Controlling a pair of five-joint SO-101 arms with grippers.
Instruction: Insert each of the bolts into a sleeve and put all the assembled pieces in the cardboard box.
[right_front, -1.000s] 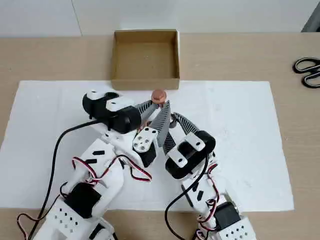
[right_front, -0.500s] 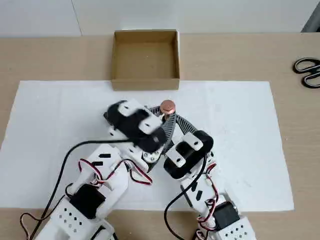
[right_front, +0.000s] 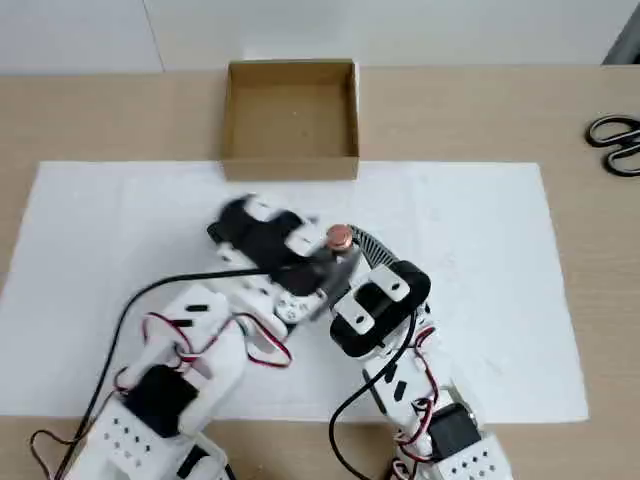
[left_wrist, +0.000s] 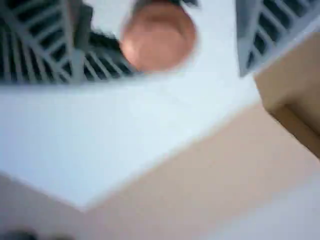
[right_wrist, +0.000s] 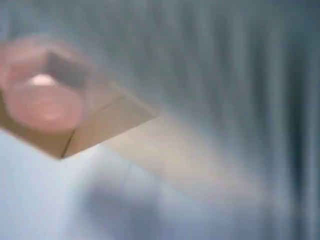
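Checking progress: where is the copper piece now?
High view: the copper piece is over the middle of the white sheet, short of the cardboard box.

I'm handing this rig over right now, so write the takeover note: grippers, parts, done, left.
Left gripper: open, a finger on each side of the copper-coloured piece.
Right gripper: at the same piece; grip cannot be told.
Cardboard box: empty, at the white sheet's far edge.
Done: nothing boxed.
Left: box this piece; whether bolt and sleeve are joined cannot be told.
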